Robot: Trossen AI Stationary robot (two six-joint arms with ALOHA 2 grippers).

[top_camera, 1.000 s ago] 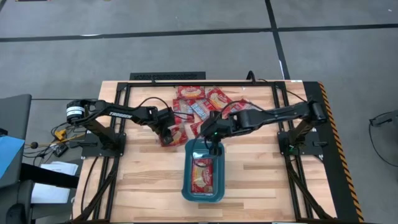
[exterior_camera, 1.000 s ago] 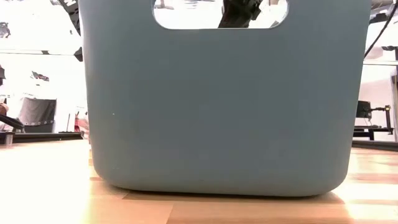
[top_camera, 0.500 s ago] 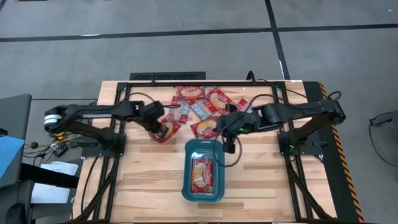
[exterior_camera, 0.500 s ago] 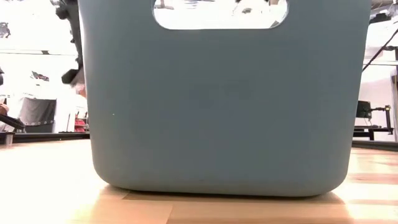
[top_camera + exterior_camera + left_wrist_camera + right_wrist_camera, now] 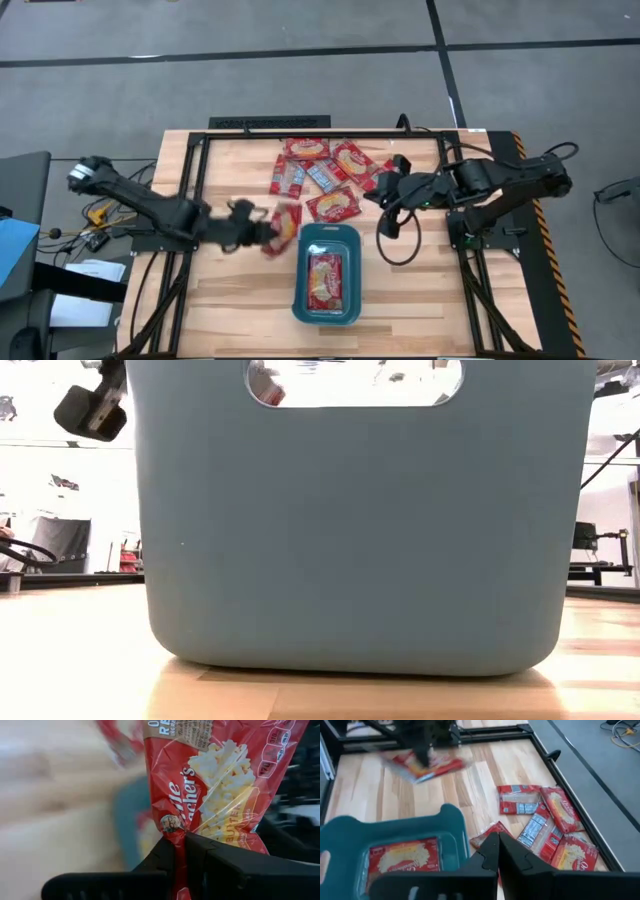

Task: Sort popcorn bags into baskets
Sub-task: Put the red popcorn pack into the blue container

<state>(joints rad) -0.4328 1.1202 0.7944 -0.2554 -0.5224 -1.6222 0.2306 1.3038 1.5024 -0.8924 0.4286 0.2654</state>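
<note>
My left gripper (image 5: 270,234) is shut on a red popcorn bag (image 5: 286,224), just left of the teal basket's (image 5: 327,272) far left corner. One bag (image 5: 325,281) lies flat inside the basket. Several more bags (image 5: 322,172) lie in a loose pile on the table beyond the basket. My right gripper (image 5: 386,190) is shut and empty, hovering to the right of that pile. In the right wrist view its fingers (image 5: 496,851) point over the basket's rim (image 5: 451,815) and the pile (image 5: 545,827). The low view shows mostly the basket's wall (image 5: 350,530), with my left gripper at the top left. My left gripper pinches the popcorn bag between its two fingers at the bag's sealed edge (image 5: 178,831). The rest of the bag (image 5: 220,785) spreads out beyond the fingertips. In the right wrist view the bag (image 5: 422,764) sits under the gripper, seemingly lifted off the wood.
Black metal frames (image 5: 190,190) stand on the table's left and right sides, and a rail runs along the far edge. Bare wood lies left and right of the basket. A cable loop (image 5: 395,240) hangs below the right arm.
My left gripper took a bag from the pile's left edge, lifted it and carried it toward the near edge, up to the basket's far left corner. My right gripper drew back from over the basket's far end, toward the right and far side.
</note>
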